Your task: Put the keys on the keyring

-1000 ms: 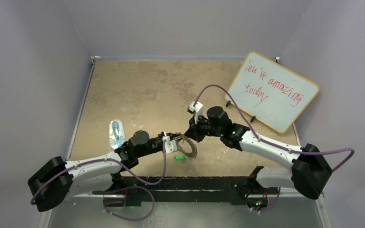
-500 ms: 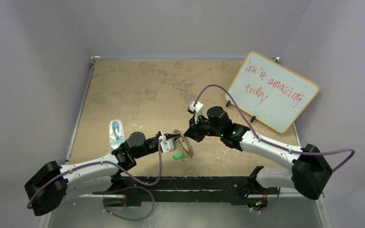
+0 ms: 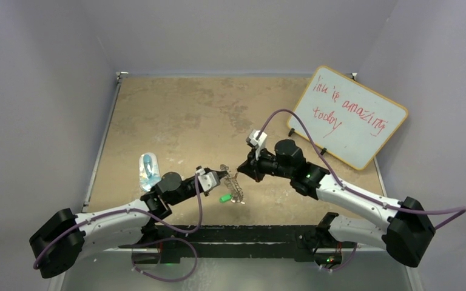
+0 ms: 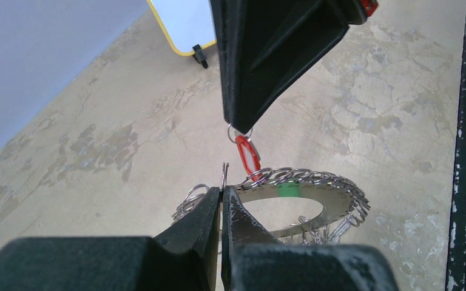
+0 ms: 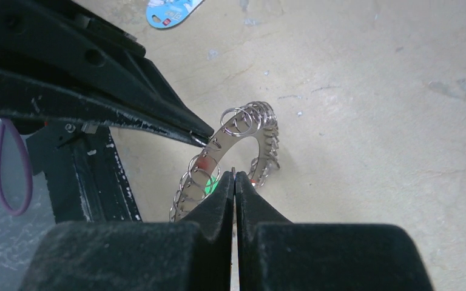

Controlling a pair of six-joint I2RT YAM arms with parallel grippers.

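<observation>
While our left tool (image 4: 221, 195) pinches the keyring (image 4: 340, 203) rim, we see the right tool (image 4: 239, 125) pinching the small ring on the red loop (image 4: 248, 156).

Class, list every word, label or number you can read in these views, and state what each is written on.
"is amazing today": red handwriting on the yellow-framed whiteboard. The word before it, perhaps "Ian", is unclear.
Print on the clear bluish plastic object: too small to read.
No other text shows.
</observation>
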